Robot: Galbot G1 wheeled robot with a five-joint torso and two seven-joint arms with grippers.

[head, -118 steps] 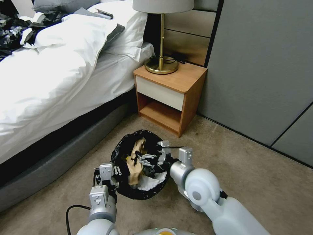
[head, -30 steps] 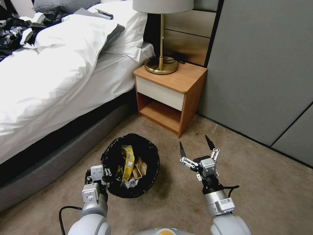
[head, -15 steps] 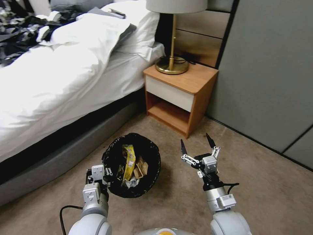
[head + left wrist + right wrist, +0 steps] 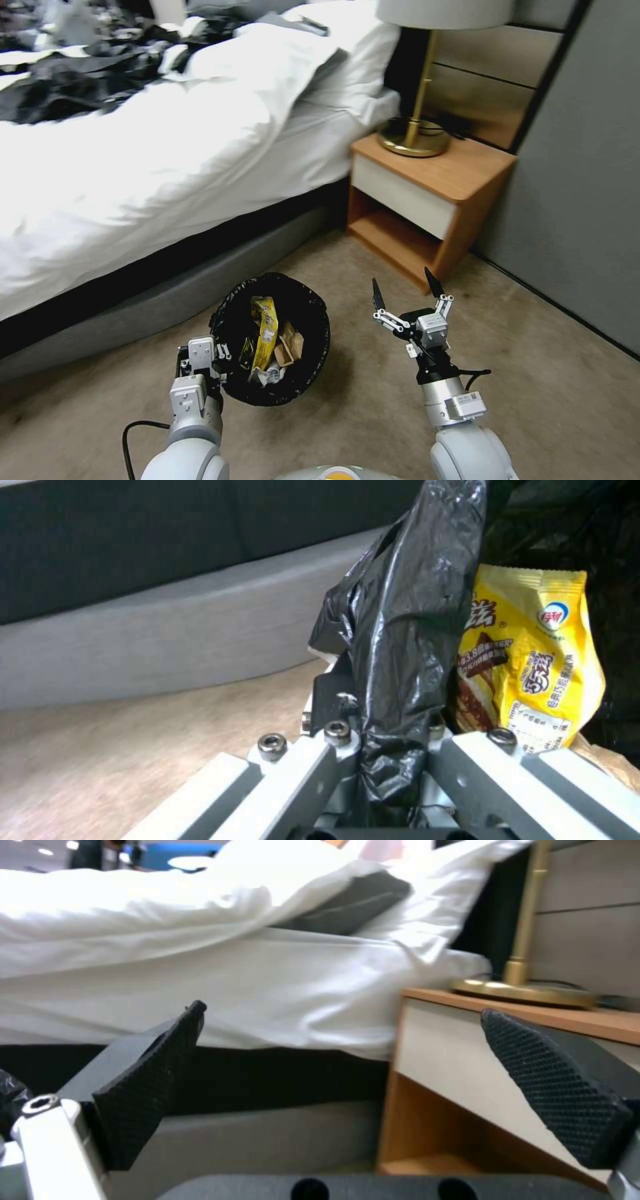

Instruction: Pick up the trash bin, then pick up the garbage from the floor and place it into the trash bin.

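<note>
The round black-lined trash bin [image 4: 270, 337] is gripped at its rim by the left gripper [image 4: 200, 360]. Yellow foil wrapper [image 4: 265, 330] and brown paper [image 4: 289, 345] are binned. Beside the bin, the right gripper [image 4: 407, 293] is spread empty. No floor litter is seen.

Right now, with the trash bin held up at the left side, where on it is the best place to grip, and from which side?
The rim is the part to grip. The trash bin is round and open-topped, its black liner folded over the edge, so one finger fits inside and one outside. The left gripper holds it that way, clamped on the near left rim, coming from the robot's side. The right gripper is open beside it.
</note>
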